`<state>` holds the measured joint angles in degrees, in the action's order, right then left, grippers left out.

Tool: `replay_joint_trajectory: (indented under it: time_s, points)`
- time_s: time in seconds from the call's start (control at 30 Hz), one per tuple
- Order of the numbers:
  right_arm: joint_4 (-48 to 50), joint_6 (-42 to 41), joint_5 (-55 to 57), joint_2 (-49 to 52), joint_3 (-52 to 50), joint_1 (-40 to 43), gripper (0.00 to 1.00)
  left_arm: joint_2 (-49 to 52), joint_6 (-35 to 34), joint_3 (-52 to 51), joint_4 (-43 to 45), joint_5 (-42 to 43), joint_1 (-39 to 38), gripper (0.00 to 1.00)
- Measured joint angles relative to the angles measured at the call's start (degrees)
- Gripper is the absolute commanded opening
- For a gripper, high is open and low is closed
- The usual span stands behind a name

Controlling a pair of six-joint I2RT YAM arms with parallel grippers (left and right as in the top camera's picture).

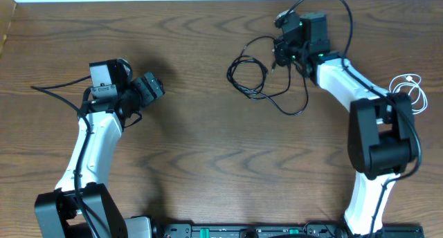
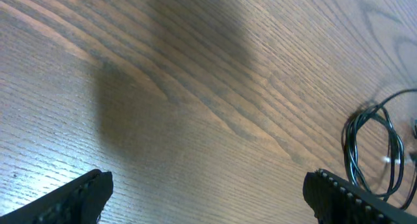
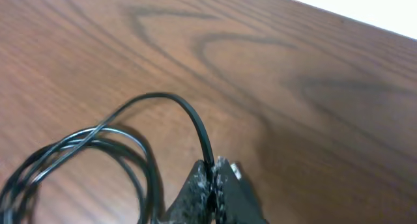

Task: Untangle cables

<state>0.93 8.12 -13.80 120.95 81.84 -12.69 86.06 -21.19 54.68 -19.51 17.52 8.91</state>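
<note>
The right end effector (image 3: 212,182) is pinched closed on a strand of the black cables (image 3: 133,136). The strand arcs up out of its fingertips and drops away into loose overlapping loops at the lower left of the right wrist view. Seen from overhead, this end effector is near the far edge of the tabletop (image 1: 208,162), right of centre. The black loops lie on the wood just to its left and trail back toward the near side beneath it; how many separate cords make up the bundle cannot be told. The white cable (image 1: 413,79) lies coiled at the right edge, beside the right arm's elbow and well apart from the black ones. The left end effector (image 1: 154,86) is on the left side of the tabletop, its 2 fingers spread wide with nothing between them and only bare wood below. The black loops show at the right edge of its wrist view.
</note>
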Motion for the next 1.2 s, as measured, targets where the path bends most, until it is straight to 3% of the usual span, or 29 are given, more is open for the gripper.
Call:
replay_joint_trajectory:
  time_s: [0.07, 0.1, 0.3, 0.47, 0.8, 0.97, 1.2]
  points:
    - [2.73, 0.22, 1.2, 1.4, 0.0, -0.31, 0.39, 0.0, 0.0, 0.0, 0.02, 0.0, 0.0, 0.98]
    - [4.28, 0.28, 2.05, 2.16, 0.0, -0.37, 0.46, 0.0, 0.0, 0.0, -0.02, 0.0, 0.0, 0.98]
    - [10.14, 0.33, 4.63, 3.45, 0.02, -0.46, 0.67, 0.0, 0.0, 0.0, 0.0, -0.02, 0.0, 0.98]
    - [10.19, -1.84, 4.55, 3.19, 0.09, -0.5, 0.57, 0.0, 0.0, 0.0, 0.02, -0.02, 0.0, 0.98]
    - [-9.38, -8.0, -13.66, -2.19, 0.59, -4.42, 0.53, 0.0, 0.0, 0.0, 0.0, -0.02, 0.0, 0.98]
    - [-13.51, -8.35, -14.01, -1.79, 0.55, -9.03, 0.49, 0.0, 0.0, 0.0, 0.0, -0.02, 0.0, 0.98]
    - [-11.76, -7.39, -9.11, 3.19, 0.57, -15.76, 0.34, 0.0, 0.0, 0.0, 0.02, -0.02, 0.0, 0.98]
